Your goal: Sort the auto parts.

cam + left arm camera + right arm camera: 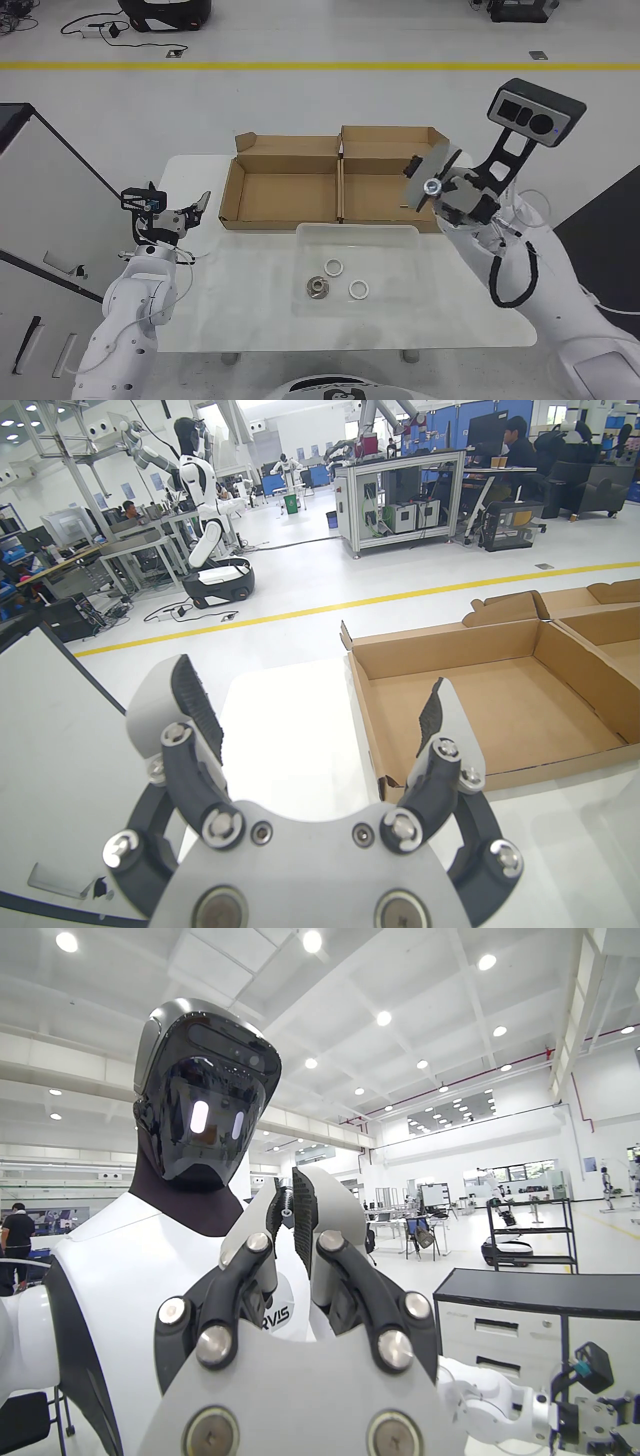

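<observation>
A clear plastic tray (302, 240) in the middle of the table holds two white rings (333, 267) (358, 290) and a round metal part (317, 288). My right gripper (428, 178) is raised above the right cardboard box (385, 197) and turned up toward the head. It is shut on a small threaded metal bolt (432, 187). In the right wrist view the bolt (286, 1205) sits pinched between the pads near the tips of the gripper (290, 1188). My left gripper (193, 210) hangs open and empty over the table's left edge; its wrist view shows the gripper (310, 680) beside the left box (500, 710).
Two open cardboard boxes stand side by side behind the tray, the left box (285, 198) empty and touching the right one, which holds a small bolt. A white and dark panel (40, 200) stands left of the table. Bare white tabletop (240, 300) lies left of the tray.
</observation>
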You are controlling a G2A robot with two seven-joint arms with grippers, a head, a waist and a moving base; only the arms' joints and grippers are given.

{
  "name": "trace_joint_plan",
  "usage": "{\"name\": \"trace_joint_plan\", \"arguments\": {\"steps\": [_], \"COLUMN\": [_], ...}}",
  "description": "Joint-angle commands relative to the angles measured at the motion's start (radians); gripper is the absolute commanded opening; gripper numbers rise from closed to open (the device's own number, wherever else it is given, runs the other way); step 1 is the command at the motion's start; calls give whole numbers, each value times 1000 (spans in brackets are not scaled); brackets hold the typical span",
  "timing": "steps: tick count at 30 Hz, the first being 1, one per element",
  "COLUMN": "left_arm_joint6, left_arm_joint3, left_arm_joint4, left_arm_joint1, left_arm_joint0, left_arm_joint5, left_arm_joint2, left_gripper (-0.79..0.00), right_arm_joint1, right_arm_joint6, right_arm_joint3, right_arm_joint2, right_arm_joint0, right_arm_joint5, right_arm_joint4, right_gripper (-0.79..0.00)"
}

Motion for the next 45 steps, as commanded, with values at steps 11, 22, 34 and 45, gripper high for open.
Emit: {"name": "trace_joint_plan", "arguments": {"steps": [11, 22, 34, 45], "left_arm_joint6": [0, 0, 0, 0], "left_arm_joint3": [0, 0, 0, 0], "left_arm_joint4": [0, 0, 0, 0], "left_arm_joint1": [0, 0, 0, 0], "left_arm_joint0": [0, 0, 0, 0], "left_arm_joint5": [0, 0, 0, 0], "left_arm_joint2": [0, 0, 0, 0], "left_gripper": [0, 0, 0, 0], "right_arm_joint1": [48, 79, 88, 85], "right_arm_joint6": [196, 302, 415, 398], "right_arm_joint3": [106, 179, 383, 615], "right_arm_joint2": [268, 449, 302, -38], "right_arm_joint0": [-127, -140, 188, 495], "right_arm_joint5": [30, 120, 232, 216], "right_arm_joint4": [63, 18, -188, -506], "right_gripper": [-785, -785, -785, -785]}}
